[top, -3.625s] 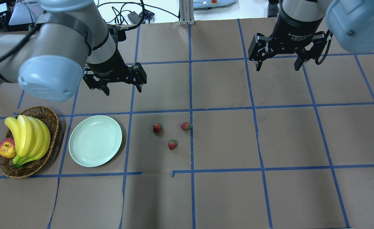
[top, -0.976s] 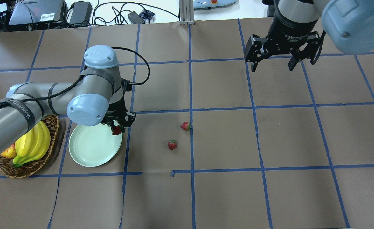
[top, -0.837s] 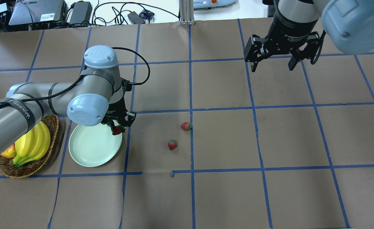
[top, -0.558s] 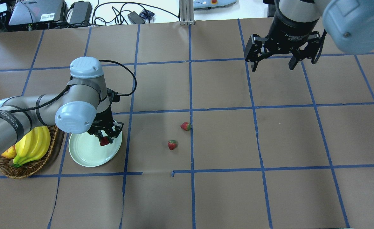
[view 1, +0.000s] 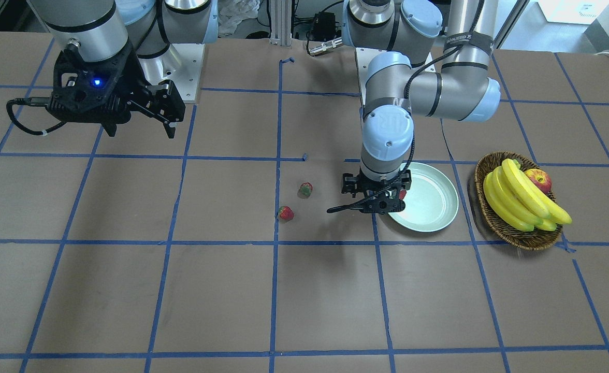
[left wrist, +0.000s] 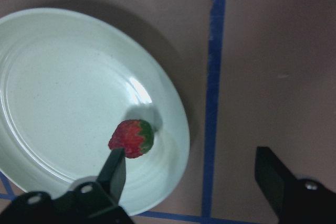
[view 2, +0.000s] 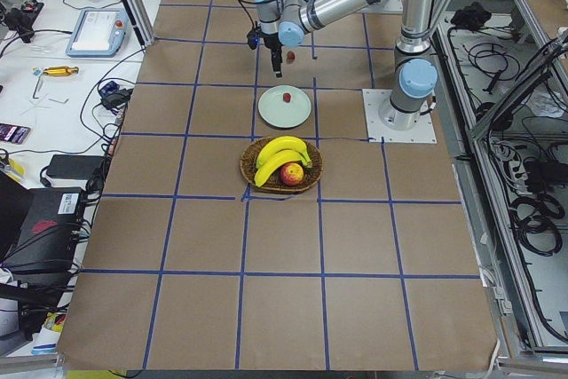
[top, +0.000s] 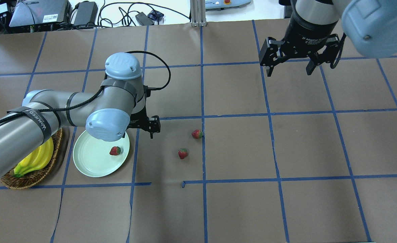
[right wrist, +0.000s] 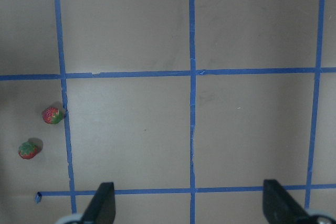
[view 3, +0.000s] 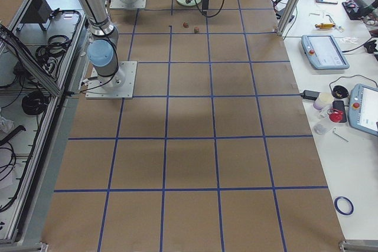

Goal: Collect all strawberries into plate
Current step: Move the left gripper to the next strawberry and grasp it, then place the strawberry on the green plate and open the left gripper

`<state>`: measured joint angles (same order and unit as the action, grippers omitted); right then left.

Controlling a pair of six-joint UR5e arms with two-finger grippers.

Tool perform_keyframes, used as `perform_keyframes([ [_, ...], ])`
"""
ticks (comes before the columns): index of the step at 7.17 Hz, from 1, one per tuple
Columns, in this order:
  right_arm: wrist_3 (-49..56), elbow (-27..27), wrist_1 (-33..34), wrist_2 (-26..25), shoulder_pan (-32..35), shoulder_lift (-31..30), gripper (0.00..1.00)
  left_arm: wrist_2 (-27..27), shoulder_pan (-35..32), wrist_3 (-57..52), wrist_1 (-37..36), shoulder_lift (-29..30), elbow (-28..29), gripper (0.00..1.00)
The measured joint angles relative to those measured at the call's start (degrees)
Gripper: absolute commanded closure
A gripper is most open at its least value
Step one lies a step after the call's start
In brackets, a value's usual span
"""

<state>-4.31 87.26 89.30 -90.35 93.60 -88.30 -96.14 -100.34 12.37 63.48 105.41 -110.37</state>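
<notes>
One strawberry lies inside the plate, near the rim on the side facing the other fruit. The left jaws hang over that rim, spread and empty. Two more strawberries sit on the bench off the plate — one nearer, one farther. The right jaws, also spread and empty, hover well away from the plate.

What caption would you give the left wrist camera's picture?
Open left claw over the plate's rim, one strawberry resting inside.
</notes>
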Motion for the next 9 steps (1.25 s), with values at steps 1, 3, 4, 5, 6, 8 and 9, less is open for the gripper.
perform_keyframes([
  [1, 0.0, 0.1, 0.0, 0.0, 0.0, 0.0, 0.00, 2.8, -3.6, 3.8, -2.0, 1.2, 0.8, 0.11],
  [3, 0.0, 0.1, 0.0, 0.0, 0.0, 0.0, 0.00, 5.4, -8.1, 7.5, -5.4, 4.4, 0.5, 0.26],
  [4, 0.0, 0.2, 0.0, 0.0, 0.1, 0.0, 0.00, 6.4, -8.8, 8.0, -6.9, 5.4, -0.8, 0.52],
  [5, 0.0, 0.2, 0.0, 0.0, 0.1, 0.0, 0.00, 6.9, -9.0, 8.2, -8.4, 5.9, -1.9, 0.87],
  [6, 0.0, 0.2, 0.0, 0.0, 0.1, 0.0, 0.00, 7.1, -9.1, 8.3, -9.1, 6.0, -2.5, 1.00],
  [8, 0.0, 0.1, -0.1, 0.0, 0.1, 0.0, 0.00, 7.0, -9.1, 7.9, -9.3, 5.5, -2.6, 1.00],
  [9, 0.0, 0.1, -0.1, 0.0, 0.1, 0.0, 0.00, 6.7, -8.9, 7.0, -9.1, 4.6, -2.5, 1.00],
])
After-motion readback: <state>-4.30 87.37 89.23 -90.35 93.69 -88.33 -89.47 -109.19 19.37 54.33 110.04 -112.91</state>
